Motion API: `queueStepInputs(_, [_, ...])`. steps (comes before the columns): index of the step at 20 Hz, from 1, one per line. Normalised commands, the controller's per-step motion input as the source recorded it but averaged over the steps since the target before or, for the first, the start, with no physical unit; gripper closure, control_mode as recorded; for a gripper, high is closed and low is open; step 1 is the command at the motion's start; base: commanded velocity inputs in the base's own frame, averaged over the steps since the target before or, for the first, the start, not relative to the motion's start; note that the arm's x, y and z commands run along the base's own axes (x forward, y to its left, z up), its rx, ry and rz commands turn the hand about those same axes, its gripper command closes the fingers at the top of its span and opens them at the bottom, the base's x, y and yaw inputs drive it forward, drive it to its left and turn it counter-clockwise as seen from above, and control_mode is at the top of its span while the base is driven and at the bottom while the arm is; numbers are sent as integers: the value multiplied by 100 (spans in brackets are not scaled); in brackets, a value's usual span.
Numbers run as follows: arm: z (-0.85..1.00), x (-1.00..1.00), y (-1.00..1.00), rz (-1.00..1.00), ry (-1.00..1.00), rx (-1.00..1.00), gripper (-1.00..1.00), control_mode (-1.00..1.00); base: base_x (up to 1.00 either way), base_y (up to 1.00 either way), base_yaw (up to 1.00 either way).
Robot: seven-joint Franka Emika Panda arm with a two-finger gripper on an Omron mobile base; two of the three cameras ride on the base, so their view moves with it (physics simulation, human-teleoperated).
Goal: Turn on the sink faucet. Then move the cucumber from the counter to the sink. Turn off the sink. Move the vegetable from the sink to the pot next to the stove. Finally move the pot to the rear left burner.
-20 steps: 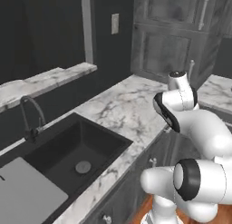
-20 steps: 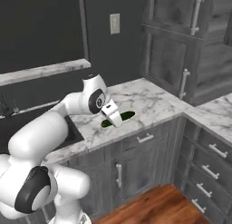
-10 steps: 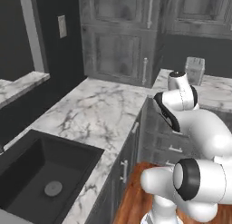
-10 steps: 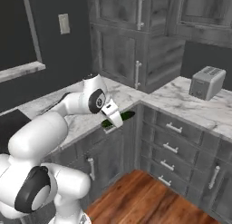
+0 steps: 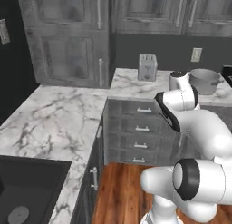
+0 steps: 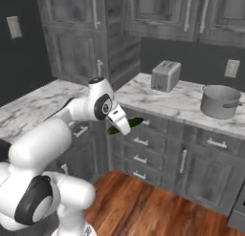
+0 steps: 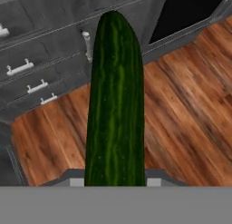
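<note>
Gripper (image 6: pixel 119 126) is clamped on the cucumber (image 6: pixel 125 125). In the right base view the cucumber sits crosswise at the hand, one dark green end sticking out to the right of the white wrist and the other end showing just left of it; the hand covers its middle. It is held in the air in front of the grey drawer fronts (image 6: pixel 143 143), above the wood floor (image 6: pixel 143 197), off the counter (image 6: pixel 182 103).

Hand view: cucumber (image 7: pixel 115 100) runs straight up from between the fingers, its rounded tip near the top of the picture. Fingertips themselves are mostly cut off at the bottom edge; only pale grey corners show either side of the cucumber's base. Behind it are the wood floor (image 7: pixel 181 114) and drawer fronts (image 7: pixel 41 51) with small handles.

Left base view: the arm's wrist (image 5: pixel 179 98) is raised in front of the corner run of cabinets; the hand and cucumber are behind the arm there and cannot be made out.

Grey metal pot (image 6: pixel 219 101) stands on the counter well to the right of the gripper, apart from it. Toaster (image 6: pixel 165 75) stands on the same counter, further back, between the gripper and the pot. A corner of the black sink (image 5: pixel 27 187) with its round drain shows at the lower left of the left base view, well away from the arm.
</note>
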Motion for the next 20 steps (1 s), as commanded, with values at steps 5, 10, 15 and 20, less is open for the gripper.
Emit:
queueStepInputs(5, [0, 0, 0, 0, 0, 0, 100, 100, 11, -58, -34])
queueStepInputs(10, [0, 0, 0, 0, 0, 0, 100, 100, 27, -90, -11])
queueStepInputs(15, [0, 0, 0, 0, 0, 0, 100, 100, 31, -98, -1])
queueStepInputs(20, [0, 0, 0, 0, 0, 0, 100, 100, 35, -88, -1])
